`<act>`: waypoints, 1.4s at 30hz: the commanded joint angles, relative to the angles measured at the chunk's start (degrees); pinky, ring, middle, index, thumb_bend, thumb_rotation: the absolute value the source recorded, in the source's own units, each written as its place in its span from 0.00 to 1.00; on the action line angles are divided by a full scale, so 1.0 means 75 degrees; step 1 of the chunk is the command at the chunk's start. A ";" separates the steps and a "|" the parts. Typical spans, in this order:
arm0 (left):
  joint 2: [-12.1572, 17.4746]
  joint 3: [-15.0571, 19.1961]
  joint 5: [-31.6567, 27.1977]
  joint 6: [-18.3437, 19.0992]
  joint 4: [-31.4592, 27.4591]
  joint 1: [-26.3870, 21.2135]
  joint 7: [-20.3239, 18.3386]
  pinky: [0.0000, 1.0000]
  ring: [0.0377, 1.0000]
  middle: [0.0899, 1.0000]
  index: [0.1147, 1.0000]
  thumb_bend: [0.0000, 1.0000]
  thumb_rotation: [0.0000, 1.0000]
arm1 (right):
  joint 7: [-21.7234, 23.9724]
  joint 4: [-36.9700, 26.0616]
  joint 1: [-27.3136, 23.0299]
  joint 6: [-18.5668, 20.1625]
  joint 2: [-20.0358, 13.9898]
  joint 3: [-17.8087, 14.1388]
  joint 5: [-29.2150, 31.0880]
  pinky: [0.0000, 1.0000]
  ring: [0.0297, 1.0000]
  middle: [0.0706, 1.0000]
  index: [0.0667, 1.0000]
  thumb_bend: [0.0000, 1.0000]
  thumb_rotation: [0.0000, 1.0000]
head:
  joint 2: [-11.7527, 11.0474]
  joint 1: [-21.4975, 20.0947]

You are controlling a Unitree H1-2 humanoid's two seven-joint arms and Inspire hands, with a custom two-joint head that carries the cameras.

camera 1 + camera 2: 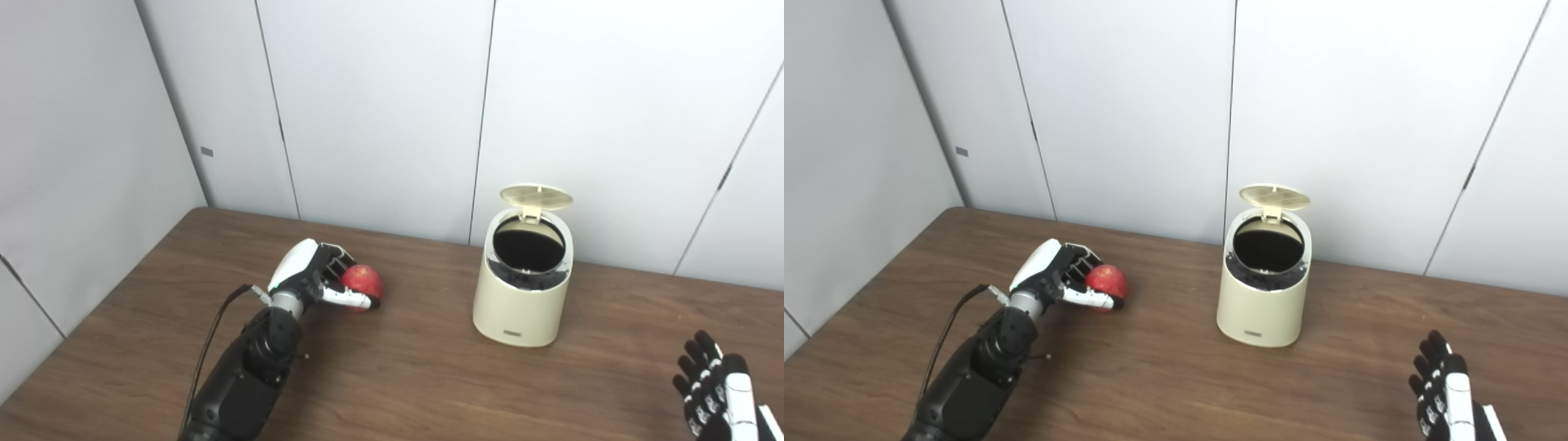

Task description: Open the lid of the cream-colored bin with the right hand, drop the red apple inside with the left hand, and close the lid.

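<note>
Cream-colored plastic marks my target: the bin (522,288) stands on the wooden table (416,380) with its lid (536,197) already tipped up at the back, the dark mouth open toward me. My left hand (312,275) is at the table's left side, well apart from the bin, its fingers (349,298) wrapped around the red apple (362,285), thumb under the near side; I cannot tell whether the fruit is off the table or resting on it. My right hand (1442,392) waits well above the table at the near right corner, fingers spread and holding nothing. The step in hand, as I judge it, is closing my left hand on the apple to grasp it. I would lift straight up next so the fruit clears the surface, travel rightward high enough to pass over the rim, centre the apple above the dark mouth, and only then release. I would stay forward of the raised lid so it is not knocked shut.
</note>
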 commanded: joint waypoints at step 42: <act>-0.1165 -0.0402 0.1185 -0.0973 -0.2299 -0.0004 0.1774 0.31 0.37 0.45 0.46 0.47 0.00 | 0.0041 0.1614 -0.0042 -0.2202 -0.0017 0.0131 -0.0429 1.00 1.00 0.97 0.95 0.52 1.00 | -0.0664 -0.1407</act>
